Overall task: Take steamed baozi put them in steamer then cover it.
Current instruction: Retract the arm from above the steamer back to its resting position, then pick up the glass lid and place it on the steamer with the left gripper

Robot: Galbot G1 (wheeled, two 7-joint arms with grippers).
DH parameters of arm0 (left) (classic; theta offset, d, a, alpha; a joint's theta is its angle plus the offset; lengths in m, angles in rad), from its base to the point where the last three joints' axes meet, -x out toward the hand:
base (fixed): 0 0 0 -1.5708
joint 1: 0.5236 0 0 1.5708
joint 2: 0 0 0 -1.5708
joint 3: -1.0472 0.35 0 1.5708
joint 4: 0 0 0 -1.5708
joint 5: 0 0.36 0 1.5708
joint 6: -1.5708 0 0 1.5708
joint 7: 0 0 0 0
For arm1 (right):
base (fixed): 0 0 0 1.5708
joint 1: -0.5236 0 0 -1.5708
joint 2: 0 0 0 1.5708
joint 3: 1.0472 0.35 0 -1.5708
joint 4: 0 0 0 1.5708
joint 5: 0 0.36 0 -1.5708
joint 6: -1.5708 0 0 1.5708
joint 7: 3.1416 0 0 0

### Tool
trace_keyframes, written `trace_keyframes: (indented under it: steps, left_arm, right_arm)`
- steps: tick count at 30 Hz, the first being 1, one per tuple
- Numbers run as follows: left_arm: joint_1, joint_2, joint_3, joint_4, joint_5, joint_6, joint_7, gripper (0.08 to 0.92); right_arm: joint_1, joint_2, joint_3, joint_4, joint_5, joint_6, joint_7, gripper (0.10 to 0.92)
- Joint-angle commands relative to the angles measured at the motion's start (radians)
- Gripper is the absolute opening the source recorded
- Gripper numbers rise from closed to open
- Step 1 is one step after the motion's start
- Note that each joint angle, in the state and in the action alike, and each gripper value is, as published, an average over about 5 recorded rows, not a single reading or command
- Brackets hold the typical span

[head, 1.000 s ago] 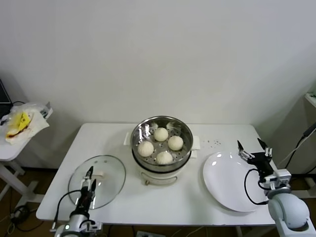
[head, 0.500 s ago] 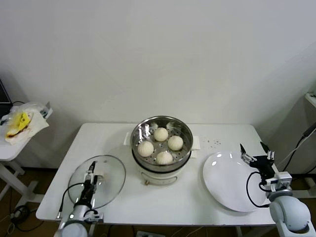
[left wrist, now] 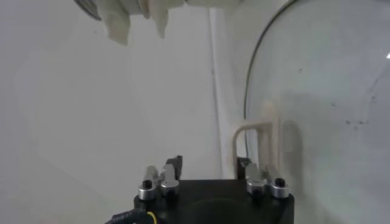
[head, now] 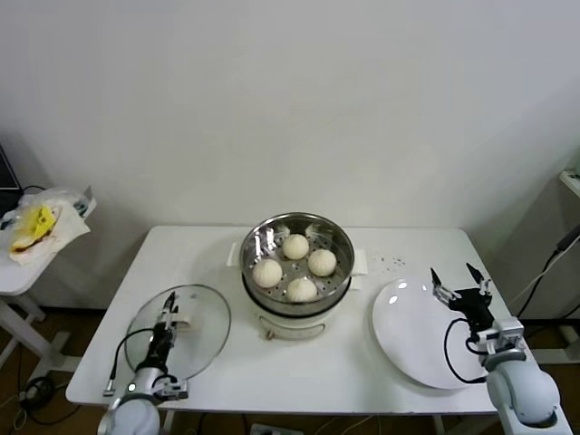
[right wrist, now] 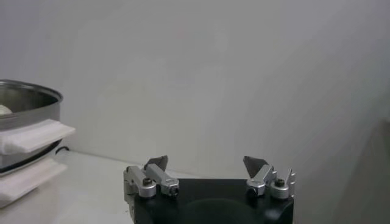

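Four cream-white baozi [head: 295,246] lie in the shiny steel steamer [head: 272,235] on its white pot base at the table's centre. The clear glass cover [head: 201,337] lies flat on the table at the front left, its white handle [head: 179,319] up. My left gripper [head: 168,311] is low over the cover at that handle. In the left wrist view the gripper [left wrist: 212,165] is open, with the handle [left wrist: 265,141] just ahead of one finger and the glass [left wrist: 323,91] beyond. My right gripper [head: 456,283] is open and empty above the white plate.
A flat white plate [head: 408,340] lies at the table's front right under the right gripper. The right wrist view shows the open gripper [right wrist: 206,162] and the steamer's rim [right wrist: 27,100] and white side handle [right wrist: 33,137]. A side table with a bag [head: 36,227] stands far left.
My left gripper has moved forward over the cover to its handle. My right gripper has come down a little over the plate.
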Motion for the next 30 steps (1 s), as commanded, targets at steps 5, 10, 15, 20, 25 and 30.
trace_keyframes:
  steps: [5,10,15,20,25,30]
  left_arm:
    - [-0.004,0.009,0.000,-0.017,-0.024,-0.013,-0.009,0.385]
    - [0.015,0.028,-0.012,-0.082,-0.039,-0.006,-0.001,0.238]
    - [0.056,0.052,-0.020,-0.168,-0.066,0.009,0.018,0.154]
    - [0.115,0.078,-0.025,-0.293,-0.094,0.045,0.027,0.150]
    - [0.175,0.111,-0.030,-0.438,-0.117,0.115,0.040,0.150]
    - [0.204,0.171,-0.027,-0.573,-0.150,0.210,0.068,0.150]
  right_arm:
    - [0.014,0.006,-0.020,-0.019,-0.028,0.008,-0.007,0.823]
    - [0.023,-0.003,-0.039,-0.037,-0.027,0.013,-0.019,0.823]
    - [0.033,-0.004,-0.048,-0.046,-0.025,0.023,-0.030,0.823]
    - [0.041,-0.005,-0.047,-0.055,-0.024,0.032,-0.035,0.823]
    - [0.051,-0.008,-0.047,-0.061,-0.023,0.036,-0.037,0.823]
    - [0.062,-0.009,-0.055,-0.073,-0.023,0.037,-0.037,0.823]
